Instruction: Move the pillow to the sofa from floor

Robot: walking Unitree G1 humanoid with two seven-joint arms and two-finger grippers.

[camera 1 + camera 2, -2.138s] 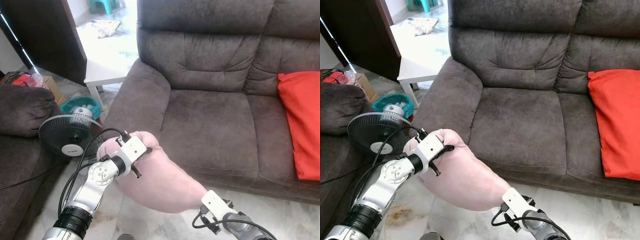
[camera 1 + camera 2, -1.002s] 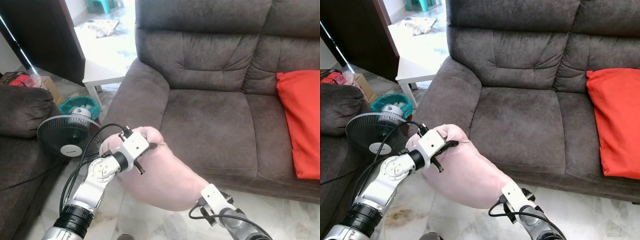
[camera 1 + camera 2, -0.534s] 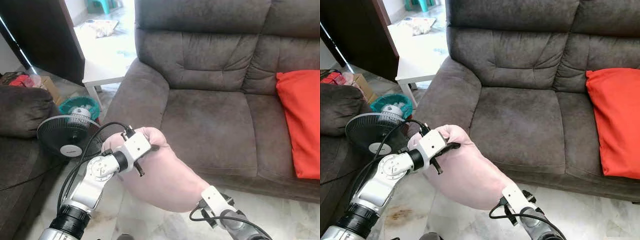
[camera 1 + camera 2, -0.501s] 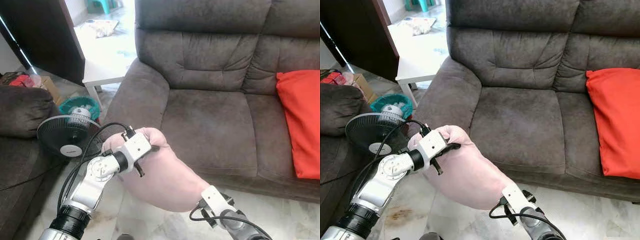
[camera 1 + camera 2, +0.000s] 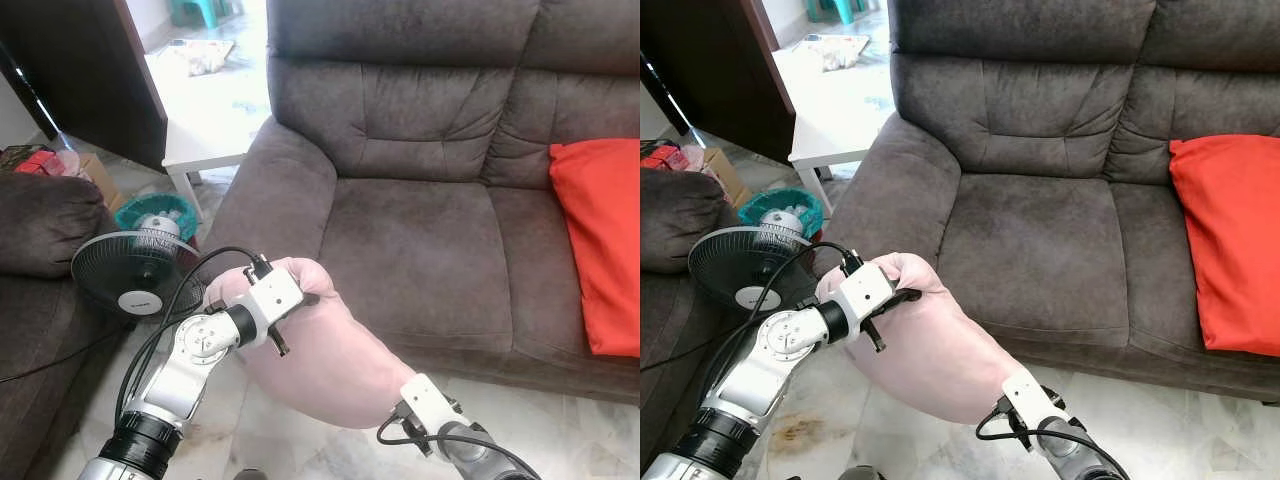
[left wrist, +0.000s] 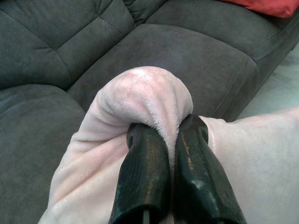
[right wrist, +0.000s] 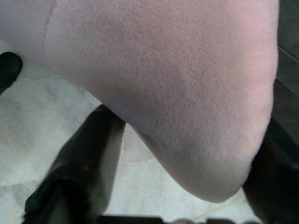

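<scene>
Holding the pink pillow (image 5: 320, 355) in the air before the grey sofa (image 5: 420, 240), the left gripper (image 6: 166, 140) pinches a fold of its soft plush cover. The right gripper (image 7: 187, 154) has its fingers spread around the lower corner. The pillow looks light and floppy, so corners give the best hold. No writing is readable.

Right pincer (image 7: 187, 154) fingertips hidden behind pink pillow (image 5: 930, 350), red cushion (image 5: 600, 250) cut off by picture's edge
</scene>
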